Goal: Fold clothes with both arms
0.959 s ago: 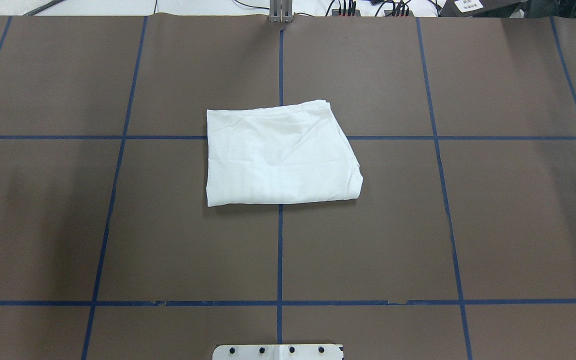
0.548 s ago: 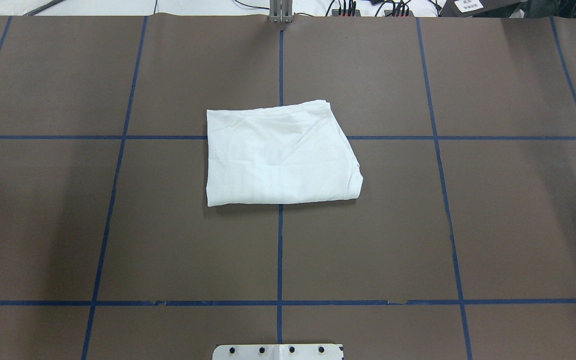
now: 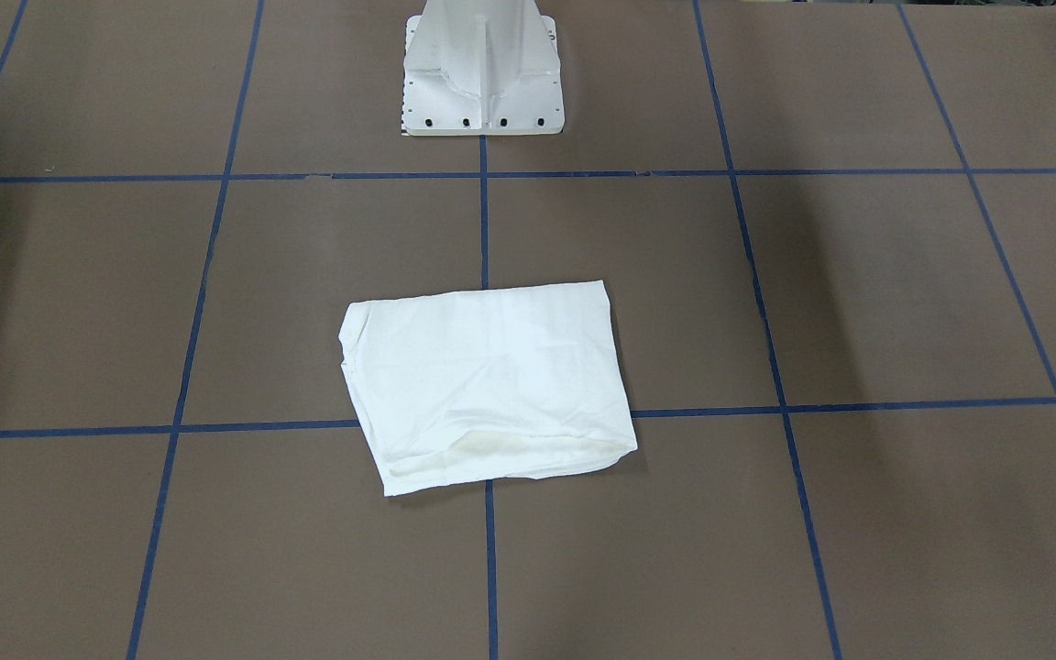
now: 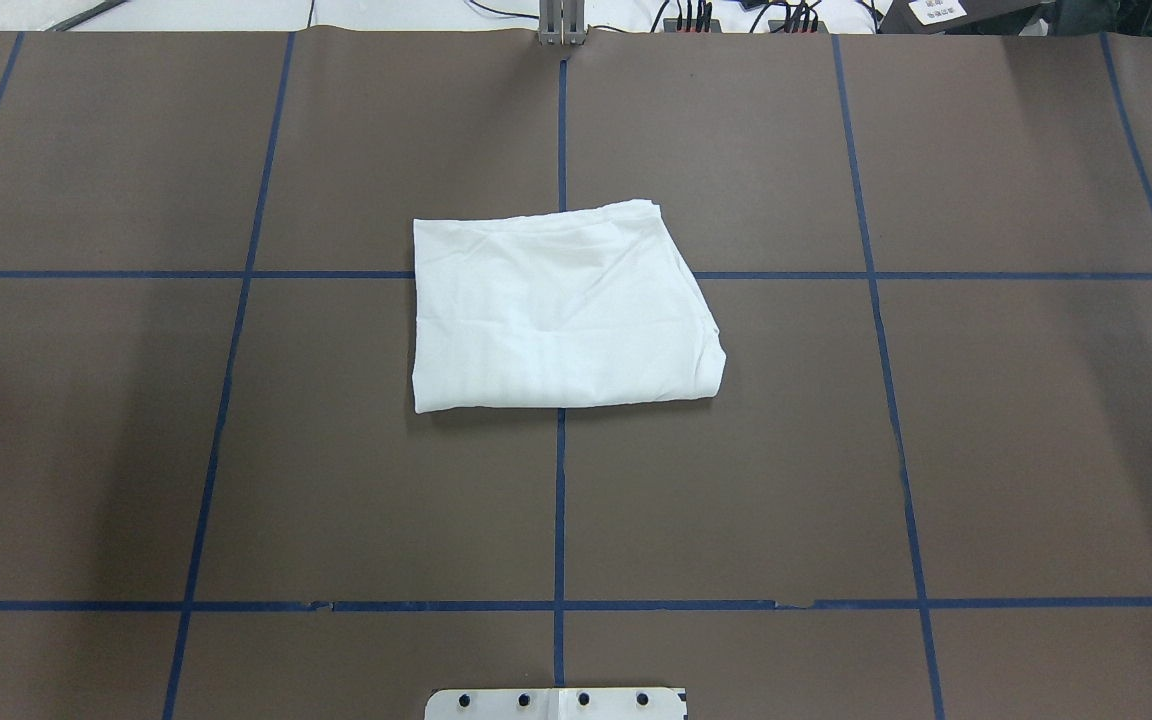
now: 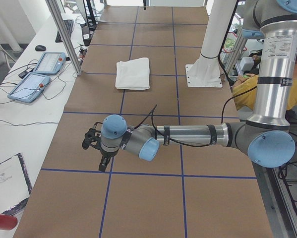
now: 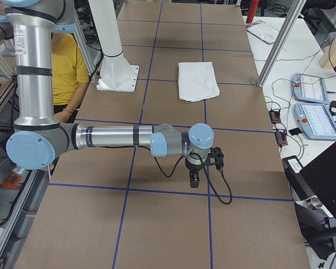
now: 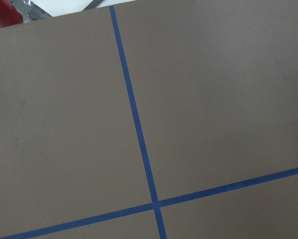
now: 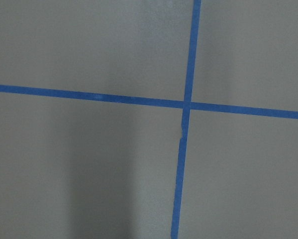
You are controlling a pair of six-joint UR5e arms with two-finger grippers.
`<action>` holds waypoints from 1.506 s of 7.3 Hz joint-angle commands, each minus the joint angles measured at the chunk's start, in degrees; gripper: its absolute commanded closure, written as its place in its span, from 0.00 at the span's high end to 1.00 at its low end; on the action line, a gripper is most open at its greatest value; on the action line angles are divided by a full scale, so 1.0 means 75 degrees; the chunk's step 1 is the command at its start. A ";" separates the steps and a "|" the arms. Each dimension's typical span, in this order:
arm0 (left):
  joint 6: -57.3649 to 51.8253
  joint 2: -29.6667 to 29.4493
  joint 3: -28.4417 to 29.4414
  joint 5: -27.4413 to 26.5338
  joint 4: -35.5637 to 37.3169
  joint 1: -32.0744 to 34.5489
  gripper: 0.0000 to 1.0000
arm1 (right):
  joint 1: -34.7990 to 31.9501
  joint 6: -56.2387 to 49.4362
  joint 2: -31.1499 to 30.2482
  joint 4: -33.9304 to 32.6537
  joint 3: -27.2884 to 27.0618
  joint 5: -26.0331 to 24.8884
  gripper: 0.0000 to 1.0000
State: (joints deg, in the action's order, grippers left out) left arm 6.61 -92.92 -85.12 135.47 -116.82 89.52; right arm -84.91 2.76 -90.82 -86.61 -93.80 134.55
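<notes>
The white T-shirt (image 4: pixel 561 310) lies folded into a flat rectangle at the table's middle, printed text and collar hidden. It also shows in the front view (image 3: pixel 487 385) and both side views (image 5: pixel 133 73) (image 6: pixel 197 80). My left gripper (image 5: pixel 104 161) hangs well above the brown table, far from the shirt, at the table's left end. My right gripper (image 6: pixel 193 179) hangs the same way at the table's right end. Both show only in the side views, so I cannot tell whether they are open or shut. The wrist views show mostly table and blue tape.
The white pedestal base (image 3: pixel 484 73) stands at the robot's side of the table. Teach pendants (image 5: pixel 39 74) (image 6: pixel 311 103) and cables lie on the white bench past the far edge. A person in a yellow shirt (image 6: pixel 67 61) sits behind the robot.
</notes>
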 commanded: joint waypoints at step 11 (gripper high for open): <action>-0.0026 0.0506 -0.0920 -0.0086 0.1584 0.0052 1.00 | 0.0224 -0.0063 0.0121 0.0064 -0.0209 -0.0140 1.00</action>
State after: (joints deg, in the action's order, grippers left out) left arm 6.57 -90.24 -92.55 134.90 -105.14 89.86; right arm -83.25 2.28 -89.95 -86.24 -96.07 133.20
